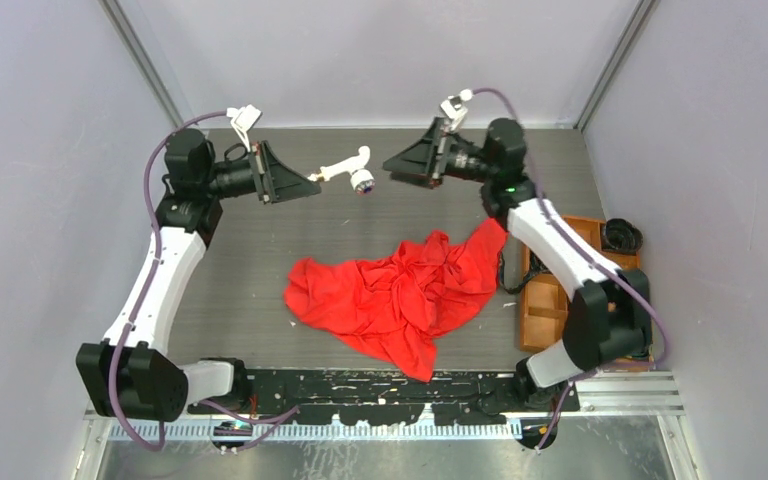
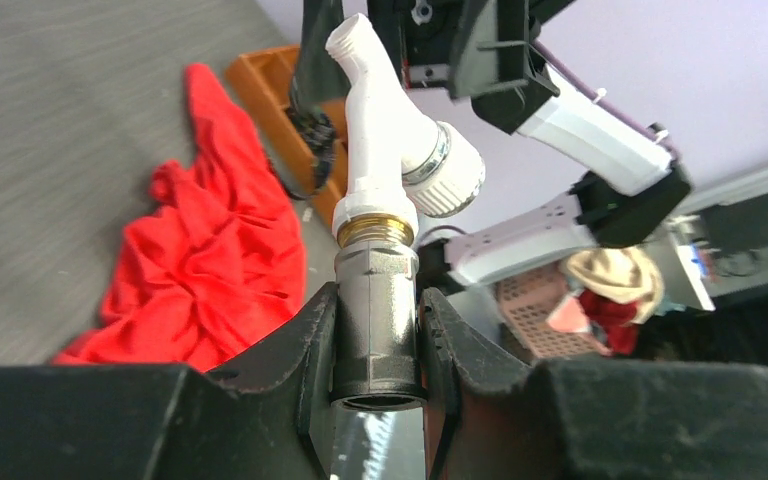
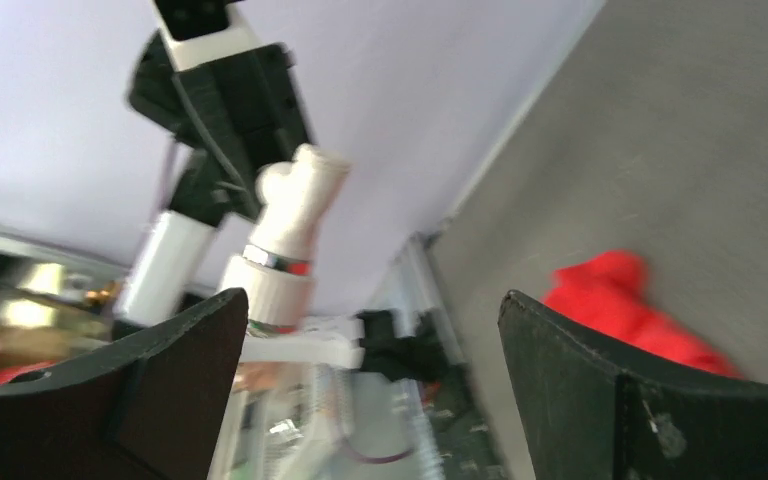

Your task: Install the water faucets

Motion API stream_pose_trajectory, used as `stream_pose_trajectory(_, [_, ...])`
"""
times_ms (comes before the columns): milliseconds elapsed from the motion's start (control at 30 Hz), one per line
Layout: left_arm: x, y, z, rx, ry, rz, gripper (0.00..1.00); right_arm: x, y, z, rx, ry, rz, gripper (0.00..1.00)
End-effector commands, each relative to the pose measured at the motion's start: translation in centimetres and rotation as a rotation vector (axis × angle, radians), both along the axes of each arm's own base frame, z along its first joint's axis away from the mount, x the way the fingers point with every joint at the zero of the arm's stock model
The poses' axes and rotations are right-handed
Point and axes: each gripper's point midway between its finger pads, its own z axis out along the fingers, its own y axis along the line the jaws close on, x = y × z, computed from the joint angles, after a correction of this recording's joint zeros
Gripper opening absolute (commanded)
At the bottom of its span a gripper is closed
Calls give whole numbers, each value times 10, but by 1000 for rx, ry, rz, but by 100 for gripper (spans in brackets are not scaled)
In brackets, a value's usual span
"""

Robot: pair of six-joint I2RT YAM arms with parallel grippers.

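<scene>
Beyond the red cloth (image 1: 400, 290), in air, holding the water faucet (image 1: 350, 168) by its grey fitting (image 2: 377, 300) in the clamped left gripper (image 2: 378, 340), with the right gripper (image 1: 391, 168) wide open and empty; may slip on smooth metal and fall.

Glossy white plastic tap (image 2: 380, 130), smooth grey metal fitting (image 2: 377, 320)

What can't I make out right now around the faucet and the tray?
- Thread depth: in the left wrist view, the grey fitting between the left fingers hides how far the faucet is screwed in.
- Knob marking: the knob is too small in the top view and blurred in the right wrist view.
- Contents of the orange tray: partly covered by the right arm in the top view.
- Anything under the red cloth.
</scene>
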Motion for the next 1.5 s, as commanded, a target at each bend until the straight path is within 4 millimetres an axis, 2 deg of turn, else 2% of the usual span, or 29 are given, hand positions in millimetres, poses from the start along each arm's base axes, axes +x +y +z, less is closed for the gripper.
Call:
stream_pose_trajectory(0, [-26, -3, 51, -77, 52, -120, 0, 11, -74, 22, -292, -461, -254, 100])
stream_pose_trajectory(67, [-28, -4, 51, -76, 97, -123, 0, 16, -103, 27, -427, -652, -422, 100])
stream_pose_trajectory(133, [-33, -5, 54, -77, 96, -137, 0, 14, -127, 39, -479, -851, -589, 100])
stream_pose_trajectory(167, [-36, -6, 56, -79, 103, -155, 0, 10, -140, 42, -509, -946, -674, 100])
stream_pose_trajectory(200, [-39, -8, 57, -80, 107, -178, 0, -1, -152, 56, -514, -1089, -755, 100])
stream_pose_trajectory(233, [-43, -11, 59, -81, 110, -203, 0, -10, -156, 47, -530, -1207, -778, 100])
stream_pose_trajectory(267, [-47, -14, 61, -81, 110, -225, 0, -23, -155, 48, -535, -1385, -775, 100])
stream_pose_trajectory(300, [-50, -16, 62, -81, 110, -243, 0, -41, -146, 46, -519, -1575, -711, 100])
stream_pose_trajectory(333, [-55, -20, 63, -80, 107, -262, 0, -55, -143, 58, -486, -1722, -720, 100])
stream_pose_trajectory(500, [-73, -33, 69, -81, 115, -335, 0, -64, -120, 64, -449, -1893, -540, 100])
stream_pose_trajectory(633, [-90, -37, 72, -81, 199, -429, 0, -76, -113, 78, -430, -2094, -548, 97])
stream_pose_trajectory(767, [-95, -45, 66, -76, 291, -490, 0, -102, -100, 95, -351, -2247, -487, 90])
stream_pose_trajectory(967, [-108, -50, 70, -72, 309, -532, 0, -132, -68, 98, -273, -2410, -282, 83])
stream_pose_trajectory(1100, [-108, -50, 67, -71, 318, -539, 0, -135, -53, 94, -237, -2441, -178, 75])
stream_pose_trajectory(1400, [-108, -50, 68, -70, 319, -547, 0, -135, -37, 76, -152, -2407, 20, 74])
stream_pose_trajectory(1467, [-108, -50, 68, -69, 318, -549, 0, -134, -35, 75, -141, -2405, 30, 71])
